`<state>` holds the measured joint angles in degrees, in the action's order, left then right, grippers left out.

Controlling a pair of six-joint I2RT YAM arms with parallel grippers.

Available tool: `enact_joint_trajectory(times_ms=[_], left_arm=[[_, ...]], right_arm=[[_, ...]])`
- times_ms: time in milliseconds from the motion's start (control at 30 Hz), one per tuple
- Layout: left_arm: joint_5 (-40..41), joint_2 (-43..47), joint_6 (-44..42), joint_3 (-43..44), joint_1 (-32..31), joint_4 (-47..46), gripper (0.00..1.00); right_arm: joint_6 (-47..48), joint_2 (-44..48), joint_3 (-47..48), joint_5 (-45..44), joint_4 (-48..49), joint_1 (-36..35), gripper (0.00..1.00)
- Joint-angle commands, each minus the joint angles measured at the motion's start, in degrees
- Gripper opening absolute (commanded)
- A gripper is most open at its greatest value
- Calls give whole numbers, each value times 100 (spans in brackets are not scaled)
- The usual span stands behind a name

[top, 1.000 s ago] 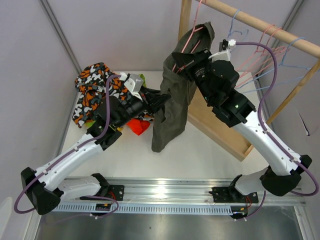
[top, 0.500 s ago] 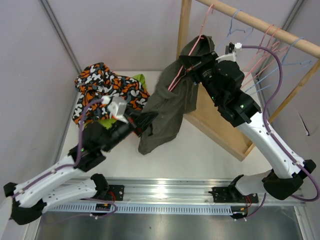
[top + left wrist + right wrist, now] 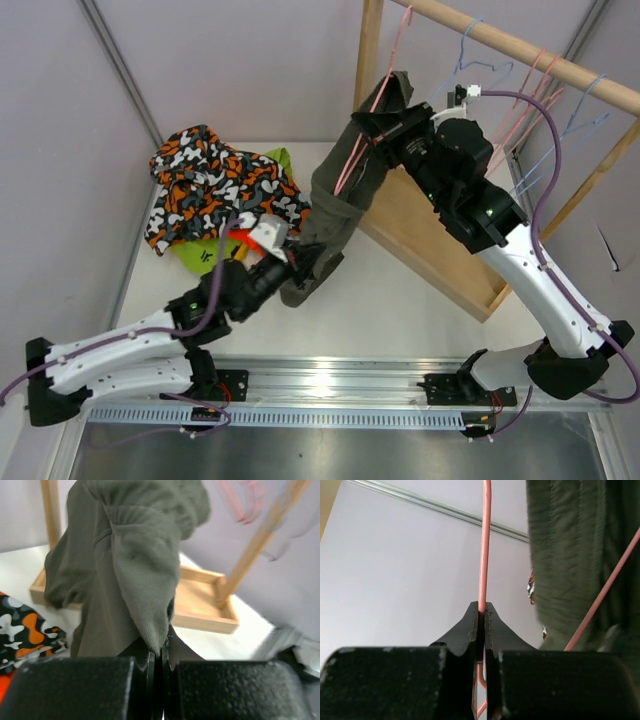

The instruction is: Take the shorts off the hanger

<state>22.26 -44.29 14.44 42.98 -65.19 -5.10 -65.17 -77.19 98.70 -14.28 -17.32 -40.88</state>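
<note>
Dark olive shorts (image 3: 345, 195) (image 3: 130, 570) hang stretched from a pink hanger (image 3: 362, 135) (image 3: 483, 545), slanting down to the left. My left gripper (image 3: 297, 262) (image 3: 161, 647) is shut on the lower hem of the olive shorts. High up by the wooden rack post, my right gripper (image 3: 362, 125) (image 3: 482, 611) is shut on the pink wire of the hanger. At the back left lie the camouflage shorts (image 3: 215, 180), on top of lime green shorts (image 3: 205, 250) and a bit of bright orange shorts (image 3: 240, 240).
A wooden rack with a rail (image 3: 520, 50) and a base tray (image 3: 440, 250) stands at the right. Several empty pink and blue hangers (image 3: 545, 85) hang on the rail. Grey walls close in at the back and left.
My left gripper has shut on the olive shorts' hem and pulled back toward the near left, drawing the cloth down. The right gripper has kept the hanger at about the same height.
</note>
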Motion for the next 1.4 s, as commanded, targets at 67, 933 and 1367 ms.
enact_joint_trajectory(times_ms=[67, 933, 1367], left_arm=[[-228, -1562, -197, 1008, 900, -799, 0], [-1004, 410, 446, 900, 3320, 1495, 0], [-1171, 2117, 534, 246, 3311, 2663, 0]], right_arm=[[-215, 213, 124, -22, 353, -664, 0], [564, -67, 835, 110, 105, 370, 0], [672, -1852, 2101, -21, 352, 1486, 0]])
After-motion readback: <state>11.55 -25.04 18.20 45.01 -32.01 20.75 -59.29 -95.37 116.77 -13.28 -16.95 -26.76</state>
